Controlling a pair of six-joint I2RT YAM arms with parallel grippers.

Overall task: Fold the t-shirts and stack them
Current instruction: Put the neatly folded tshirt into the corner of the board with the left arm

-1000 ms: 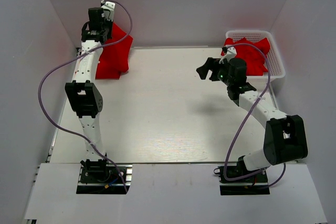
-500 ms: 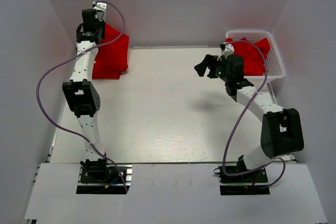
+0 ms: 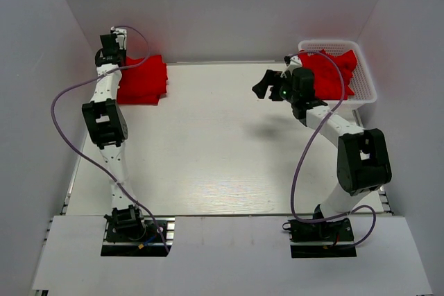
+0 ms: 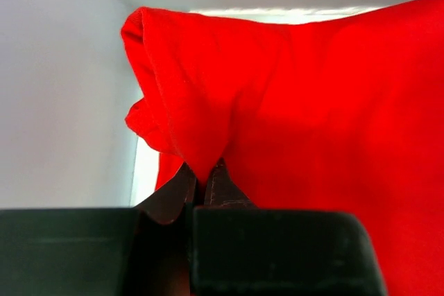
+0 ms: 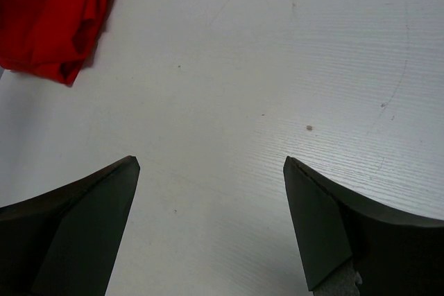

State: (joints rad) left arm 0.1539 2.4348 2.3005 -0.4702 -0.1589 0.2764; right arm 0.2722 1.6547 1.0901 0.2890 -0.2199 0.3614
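Note:
A folded red t-shirt (image 3: 142,79) lies at the far left corner of the table. My left gripper (image 3: 109,48) is at its far left edge, shut on a pinch of its cloth (image 4: 205,150); the jaws are pressed together on the fold. More red t-shirts (image 3: 326,74) lie heaped in the white basket (image 3: 365,88) at the far right. My right gripper (image 3: 267,86) is open and empty, hovering over the bare table left of the basket; its fingers (image 5: 83,220) stand wide apart. The folded t-shirt shows at the top left of the right wrist view (image 5: 48,19).
White walls close in the table on the left, back and right. The left arm's purple cable (image 3: 69,102) loops out over the table's left edge. The right arm's cable (image 3: 305,164) hangs beside its forearm.
My left gripper has moved left and down, drawing the held shirt flatter onto the corner. My right gripper has moved left and slightly toward the back, staying open.

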